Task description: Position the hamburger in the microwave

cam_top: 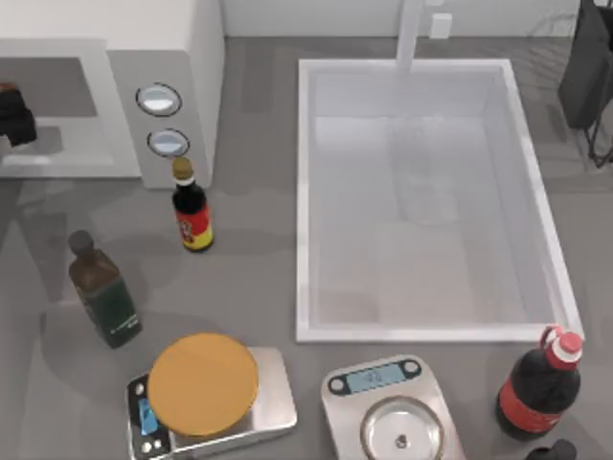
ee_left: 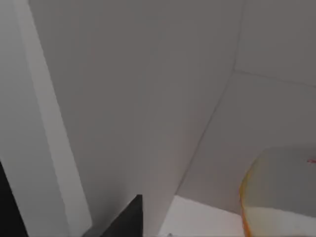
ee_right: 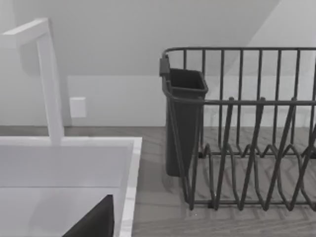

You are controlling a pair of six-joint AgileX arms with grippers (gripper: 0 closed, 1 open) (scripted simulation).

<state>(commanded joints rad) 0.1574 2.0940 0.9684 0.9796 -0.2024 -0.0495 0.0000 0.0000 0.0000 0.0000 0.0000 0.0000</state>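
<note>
my left gripper [cam_top: 11,120] is at the far left of the top view, reaching into the open mouth of the microwave [cam_top: 182,57]. it looks like a dark lump with a bit of brown-orange on top of it. i can not tell if its fingers are spread or pressed together.

in the left wrist view i see the pale grey walls inside the box, close up. near the edge sits a rounded thing with an orange rim, the hamburger [ee_left: 279,195]. it seems to be low in the cavity, near the floor, but i can not tell if it rests there or if my fingers pinch it.

so i think the job is nearly done: the bun is inside the box. what is left, i guess, is to let go if i have not, and pull my arm back out without knocking the bun.

my right arm is parked at the far right, by the dark dish rack [ee_right: 247,133] and the white sink [cam_top: 306,192].

the bottles and the two scales on the table in front have nothing to do with this.
</note>
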